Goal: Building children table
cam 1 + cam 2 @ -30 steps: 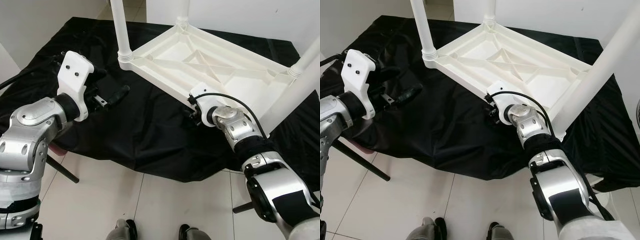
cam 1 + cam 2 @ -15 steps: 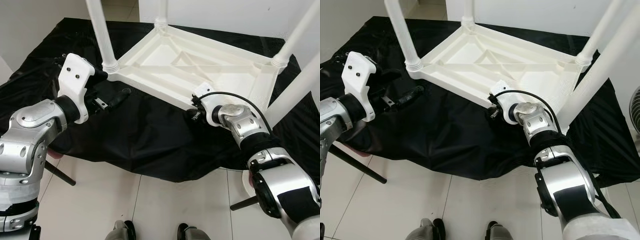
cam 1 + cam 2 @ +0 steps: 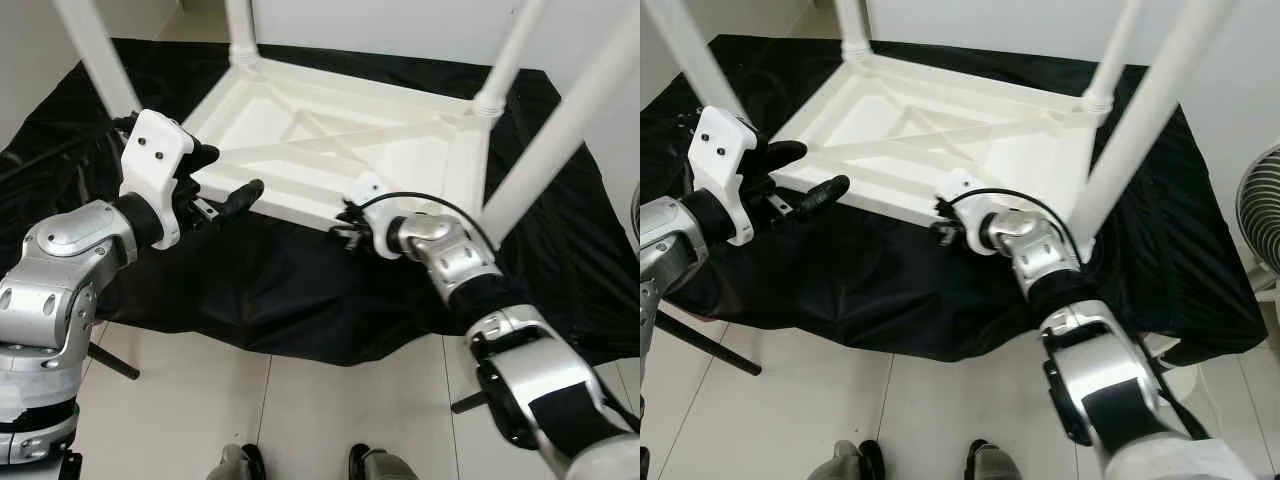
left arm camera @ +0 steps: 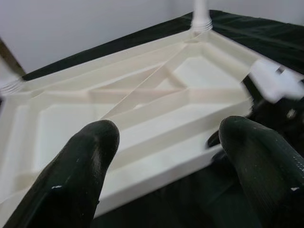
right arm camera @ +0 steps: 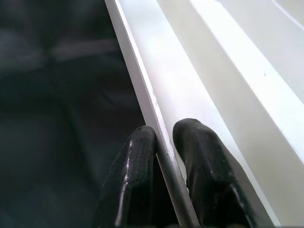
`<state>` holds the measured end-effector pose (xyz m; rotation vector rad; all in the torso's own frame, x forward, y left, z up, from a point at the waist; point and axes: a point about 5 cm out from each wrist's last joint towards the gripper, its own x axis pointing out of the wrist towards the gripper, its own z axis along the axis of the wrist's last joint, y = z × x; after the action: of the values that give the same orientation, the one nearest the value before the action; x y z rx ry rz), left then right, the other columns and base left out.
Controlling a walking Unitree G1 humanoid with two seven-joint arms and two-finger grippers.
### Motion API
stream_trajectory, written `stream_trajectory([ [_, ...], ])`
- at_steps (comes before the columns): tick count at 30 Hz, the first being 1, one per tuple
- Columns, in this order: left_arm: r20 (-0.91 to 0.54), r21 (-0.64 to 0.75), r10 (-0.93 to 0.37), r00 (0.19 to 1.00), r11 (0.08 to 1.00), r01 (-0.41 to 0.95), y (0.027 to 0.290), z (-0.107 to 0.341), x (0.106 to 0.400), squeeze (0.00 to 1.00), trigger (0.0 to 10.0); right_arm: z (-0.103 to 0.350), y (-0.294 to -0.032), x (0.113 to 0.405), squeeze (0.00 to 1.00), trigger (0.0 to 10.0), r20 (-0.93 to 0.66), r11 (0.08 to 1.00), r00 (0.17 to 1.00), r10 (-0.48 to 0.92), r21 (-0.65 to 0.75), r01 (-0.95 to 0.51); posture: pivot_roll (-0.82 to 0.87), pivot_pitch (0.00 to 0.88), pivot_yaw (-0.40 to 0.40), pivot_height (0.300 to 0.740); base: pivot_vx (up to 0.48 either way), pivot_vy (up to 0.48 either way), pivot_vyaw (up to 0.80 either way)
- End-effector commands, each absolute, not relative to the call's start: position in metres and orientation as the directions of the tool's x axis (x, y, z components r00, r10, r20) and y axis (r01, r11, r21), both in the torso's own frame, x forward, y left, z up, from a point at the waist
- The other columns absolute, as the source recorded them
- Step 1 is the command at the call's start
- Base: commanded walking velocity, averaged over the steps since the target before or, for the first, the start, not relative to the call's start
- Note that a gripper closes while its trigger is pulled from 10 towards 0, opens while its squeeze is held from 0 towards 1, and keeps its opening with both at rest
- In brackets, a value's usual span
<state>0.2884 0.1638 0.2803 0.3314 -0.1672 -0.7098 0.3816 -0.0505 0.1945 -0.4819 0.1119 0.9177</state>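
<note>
The right gripper (image 5: 164, 156) pinches the ribbed white plastic table's (image 3: 330, 140) thin rim at 6 o'clock; the left gripper (image 3: 225, 180) gapes wide at 9 o'clock.

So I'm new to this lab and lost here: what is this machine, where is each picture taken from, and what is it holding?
It is a humanoid robot with two silver arms, each ending in two black fingers. Two pictures come from cameras in its head, looking down past its arms. The other two come from a camera on each wrist, looking along that arm's fingers.

In front of it a white plastic children's table lies upside down on a black cloth, its legs pointing up. The right gripper is pinched on the table's near rim, one finger on each side of the edge. The left gripper hovers open beside the table's left corner, holding nothing. The floor is pale tile.
</note>
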Motion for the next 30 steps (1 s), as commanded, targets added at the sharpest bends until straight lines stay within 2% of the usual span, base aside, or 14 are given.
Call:
stream_trajectory([
  [1,0.042,0.364,-0.645,0.763,0.721,0.590,0.163,0.280,0.286,0.00,10.0,0.191,-0.021,0.371,0.00,0.0,-0.265,0.451,0.538,0.800,-0.326,-0.831,-0.03,0.191,0.036,0.740,0.000,0.000,0.00],
  [3,0.042,0.364,-0.645,0.763,0.721,0.590,0.163,0.280,0.286,0.00,10.0,0.191,-0.021,0.371,0.00,0.0,-0.265,0.451,0.538,0.800,-0.326,-0.831,-0.03,0.191,0.036,0.740,0.000,0.000,0.00],
  [6,0.043,0.374,-0.642,0.766,0.721,0.583,0.164,0.281,0.285,0.00,10.0,0.199,0.014,0.362,0.00,0.0,-0.223,0.402,0.489,0.844,-0.342,-0.850,-0.03,0.184,0.034,0.740,0.000,0.000,0.00],
  [8,0.044,0.379,-0.634,0.772,0.725,0.575,0.166,0.282,0.285,0.00,10.0,0.202,0.023,0.359,0.00,0.0,-0.218,0.381,0.469,0.856,-0.348,-0.857,-0.03,0.178,0.030,0.740,0.000,0.000,0.00],
  [15,0.047,0.386,-0.620,0.783,0.734,0.559,0.169,0.283,0.285,0.00,10.0,0.201,0.032,0.355,0.00,0.0,-0.224,0.374,0.465,0.856,-0.353,-0.858,-0.02,0.176,0.024,0.740,0.000,0.000,0.00],
  [16,0.047,0.386,-0.617,0.785,0.736,0.556,0.169,0.282,0.285,0.00,10.0,0.201,0.032,0.356,0.00,10.0,-0.197,0.406,0.494,0.847,-0.361,-0.840,-0.02,0.174,0.022,0.740,0.000,0.000,0.00],
  [17,0.046,0.385,-0.616,0.787,0.738,0.554,0.170,0.282,0.284,0.00,10.0,0.203,0.031,0.357,0.00,10.0,-0.159,0.444,0.527,0.835,-0.372,-0.815,-0.02,0.174,0.022,0.740,0.000,0.000,0.00],
  [18,0.046,0.385,-0.616,0.787,0.738,0.554,0.170,0.282,0.284,0.00,10.0,0.203,0.031,0.357,0.00,10.0,-0.159,0.444,0.527,0.835,-0.372,-0.815,-0.02,0.174,0.022,0.740,0.000,0.000,0.00],
  [19,0.045,0.384,-0.615,0.787,0.738,0.555,0.169,0.281,0.284,0.00,10.0,0.207,0.028,0.359,0.55,10.0,-0.112,0.487,0.556,0.824,-0.363,-0.794,-0.02,0.174,0.022,0.740,0.000,0.000,0.00],
  [20,0.043,0.383,-0.617,0.786,0.737,0.557,0.168,0.280,0.284,0.00,10.0,0.210,0.025,0.361,1.00,10.0,-0.080,0.514,0.575,0.814,-0.360,-0.778,-0.02,0.175,0.024,0.740,0.000,0.000,0.00],
  [23,0.042,0.381,-0.617,0.786,0.737,0.558,0.168,0.279,0.284,0.00,10.0,0.215,0.023,0.360,1.00,10.0,-0.046,0.524,0.578,0.815,-0.371,-0.767,-0.02,0.174,0.026,0.740,0.000,0.000,0.00],
  [24,0.039,0.380,-0.611,0.791,0.741,0.554,0.168,0.277,0.285,0.00,10.0,0.219,0.021,0.358,0.02,10.0,-0.018,0.514,0.558,0.830,-0.364,-0.777,-0.02,0.174,0.026,0.740,0.000,0.000,0.00],
  [28,0.044,0.372,-0.594,0.803,0.756,0.539,0.170,0.277,0.287,0.00,10.0,0.224,0.017,0.354,0.00,10.0,0.018,0.505,0.534,0.845,-0.357,-0.786,-0.02,0.170,0.028,0.740,0.000,0.000,0.00],
  [30,0.067,0.320,-0.567,0.821,0.791,0.520,0.176,0.279,0.293,0.00,10.0,0.230,0.003,0.341,0.00,10.0,0.057,0.471,0.487,0.872,-0.372,-0.800,-0.02,0.167,0.027,0.740,0.000,0.000,0.00],
])
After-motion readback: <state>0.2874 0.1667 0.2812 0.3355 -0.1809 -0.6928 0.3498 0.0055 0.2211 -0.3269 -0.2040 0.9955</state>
